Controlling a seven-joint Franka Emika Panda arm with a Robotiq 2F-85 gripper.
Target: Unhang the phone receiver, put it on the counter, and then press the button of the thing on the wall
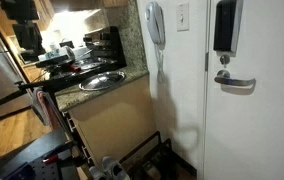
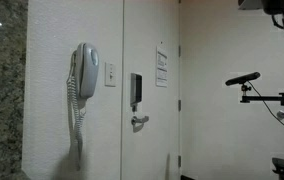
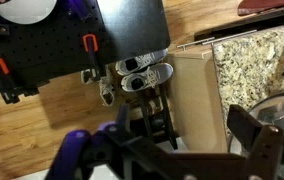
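Starting left: counter [image 1: 132,40] with speckled upstand. Phone receiver [image 1: 155,24] hangs on the wall [image 1: 182,70] just right of it, cord [image 1: 161,62] dangling. Light switch [image 1: 183,15], then door [image 1: 257,120] further right. Wrist view: gripper [image 3: 164,150] fingers spread apart, holding nothing.

The gripper [image 3: 167,140] is showing in the wrist view in dark tones. Its fingers [image 3: 254,140] are appearing as thick, blocky bars with squared ends. One finger is catching a blue-violet sheen along its rounded edge, while the other is reading as matte black-brown. Between them, black linkage bars [image 3: 152,160] are showing as straight, thin struts crossing one another. They are blurred and close to the lens, but round screw heads are still showing on the fingers.
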